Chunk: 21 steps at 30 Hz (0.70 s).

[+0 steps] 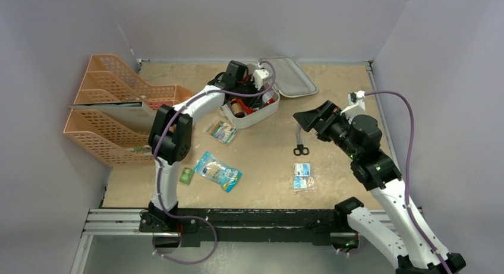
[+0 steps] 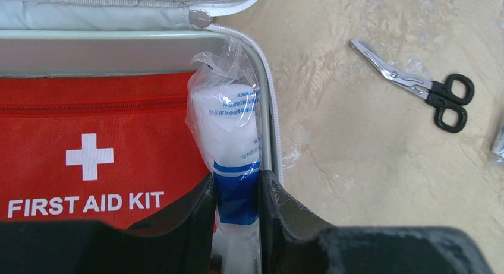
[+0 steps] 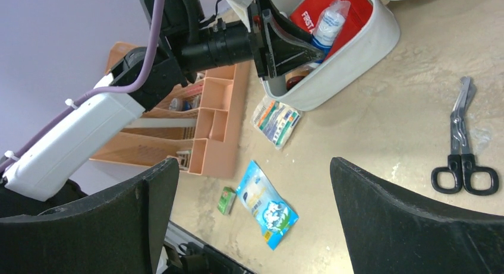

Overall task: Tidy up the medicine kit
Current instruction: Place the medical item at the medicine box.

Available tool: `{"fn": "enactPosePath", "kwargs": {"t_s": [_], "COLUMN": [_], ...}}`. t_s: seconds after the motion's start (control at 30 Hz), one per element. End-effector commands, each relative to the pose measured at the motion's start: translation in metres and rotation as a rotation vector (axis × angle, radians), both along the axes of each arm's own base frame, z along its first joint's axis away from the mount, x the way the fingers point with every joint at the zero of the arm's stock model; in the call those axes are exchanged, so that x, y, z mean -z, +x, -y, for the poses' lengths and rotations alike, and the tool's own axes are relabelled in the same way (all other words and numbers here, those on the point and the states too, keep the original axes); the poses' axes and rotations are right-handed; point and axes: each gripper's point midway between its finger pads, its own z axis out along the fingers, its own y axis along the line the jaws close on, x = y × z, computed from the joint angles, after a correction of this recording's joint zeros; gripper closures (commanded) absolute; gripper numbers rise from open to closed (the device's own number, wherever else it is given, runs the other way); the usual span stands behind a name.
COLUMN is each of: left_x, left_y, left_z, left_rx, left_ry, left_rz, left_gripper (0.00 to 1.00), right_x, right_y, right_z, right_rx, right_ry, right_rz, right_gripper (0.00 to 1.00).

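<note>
Medicine kit (image 1: 257,115): open, upper centre of the top view, with its lid (image 1: 291,76) laid back on the table (image 1: 261,185) toward the upper right.

Contents: a red pouch (image 2: 89,155) marked FIRST AID KIT with a white cross. In the left wrist view a plastic-wrapped white roll (image 2: 229,125) lies between the pouch and the kit's right wall.

Left gripper (image 2: 236,191): reaches into the kit, its fingers clamped on the roll's blue-banded lower end.

Right gripper (image 3: 252,167): jaws spread wide with nothing between them. It is held over the table at right centre of the top view, apart from the kit.

On the table:
- Scissors (image 1: 300,144) lie closed at centre, just lower left of the right gripper.
- A small packet (image 1: 303,176) lies below the scissors.
- A striped packet (image 1: 222,131) lies just beside the kit's lower left corner.
- A blue packet (image 1: 217,171) and a green box (image 1: 186,176) lie further down.
- Orange trays (image 1: 113,107) stand at the left edge.
</note>
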Motion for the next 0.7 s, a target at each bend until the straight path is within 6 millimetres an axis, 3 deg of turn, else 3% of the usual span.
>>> {"fn": "enactPosePath", "kwargs": {"t_s": [0.0, 0.5, 0.67], "left_x": [-0.005, 0.034, 0.029], "left_y": [0.021, 0.019, 0.018], "left_z": [0.002, 0.008, 0.014], "left_rx": [0.017, 0.054, 0.068], "left_ry": [-0.014, -0.003, -0.033], "left_rz": [0.073, -0.021, -0.034], "left_gripper": [0.75, 0.64, 0.58], "right_x": [-0.009, -0.003, -0.002], "right_y": [-0.002, 0.006, 0.004], "right_z": [0.001, 0.004, 0.012], "right_rx": [-0.019, 0.014, 0.04], "right_ry": [-0.036, -0.061, -0.083], "right_rz": [0.029, 0.017, 0.025], "right_gripper": [0.01, 0.01, 0.01]}}
